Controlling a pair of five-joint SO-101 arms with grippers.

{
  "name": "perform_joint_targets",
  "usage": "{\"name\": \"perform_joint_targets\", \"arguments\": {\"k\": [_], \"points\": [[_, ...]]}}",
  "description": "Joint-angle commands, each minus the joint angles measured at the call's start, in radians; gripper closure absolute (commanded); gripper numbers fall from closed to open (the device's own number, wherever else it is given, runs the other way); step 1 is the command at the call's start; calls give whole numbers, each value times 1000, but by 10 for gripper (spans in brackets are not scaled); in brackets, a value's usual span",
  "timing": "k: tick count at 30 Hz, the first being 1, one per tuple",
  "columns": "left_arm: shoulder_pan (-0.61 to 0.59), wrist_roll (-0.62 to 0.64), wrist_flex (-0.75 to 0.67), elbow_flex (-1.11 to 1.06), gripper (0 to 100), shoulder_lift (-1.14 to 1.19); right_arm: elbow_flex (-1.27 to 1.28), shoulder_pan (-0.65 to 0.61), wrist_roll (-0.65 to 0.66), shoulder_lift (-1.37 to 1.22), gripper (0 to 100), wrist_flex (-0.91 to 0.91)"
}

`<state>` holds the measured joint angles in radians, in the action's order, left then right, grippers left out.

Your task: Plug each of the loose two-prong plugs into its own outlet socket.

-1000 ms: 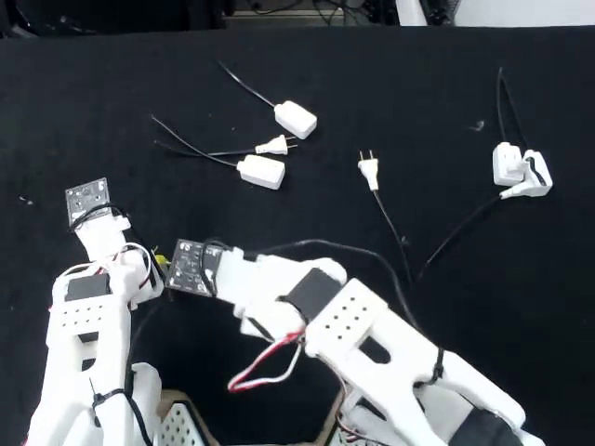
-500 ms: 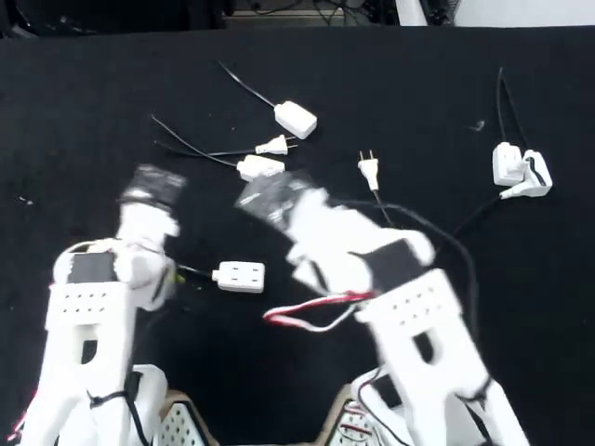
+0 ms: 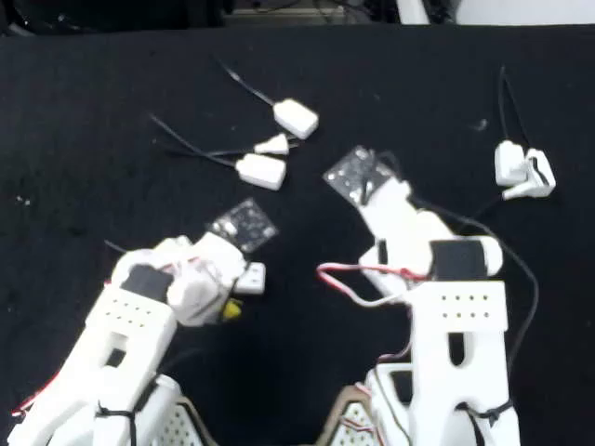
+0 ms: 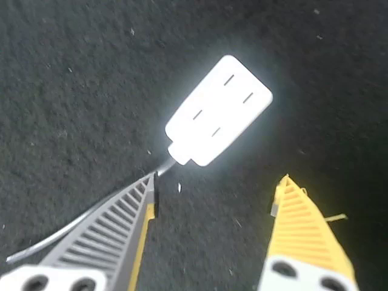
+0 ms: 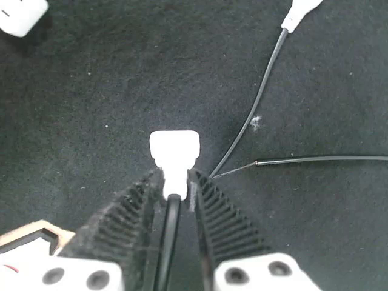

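Observation:
A white two-prong plug (image 5: 174, 151) is held above the black mat, and my right gripper (image 5: 176, 176) is shut on its rear end; its black cord runs back between the fingers. In the high view the right arm's wrist (image 3: 358, 174) sits over that spot at mid-table. A white outlet socket (image 4: 218, 112) with two pairs of slots lies flat just ahead of my left gripper (image 4: 218, 179), which is open and apart from it. From the high view, this socket (image 3: 252, 277) peeks out beside the left arm (image 3: 139, 307).
At the back left lie two more white sockets (image 3: 296, 118) (image 3: 261, 171) and a loose plug (image 3: 272, 144) with thin black cords. A plug and socket joined together (image 3: 521, 172) sit at the far right. Black cords (image 5: 260, 115) cross the mat near the held plug.
The right arm swung from the left side to mid-table with its gripper still shut. The left arm turned right and came over the near socket.

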<state>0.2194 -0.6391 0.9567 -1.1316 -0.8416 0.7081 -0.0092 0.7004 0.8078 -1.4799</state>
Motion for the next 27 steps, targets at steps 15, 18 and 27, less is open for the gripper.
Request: {"name": "perform_joint_targets", "arguments": {"k": [15,18,27], "points": [[15,-8,-264,291,690,588,-48,23,6,38,988,-43],[10,-9,-264,337,691,643,-48,23,6,38,988,-61],[7,-14,-269,394,954,661,-7,21,9,38,988,-52]]}}
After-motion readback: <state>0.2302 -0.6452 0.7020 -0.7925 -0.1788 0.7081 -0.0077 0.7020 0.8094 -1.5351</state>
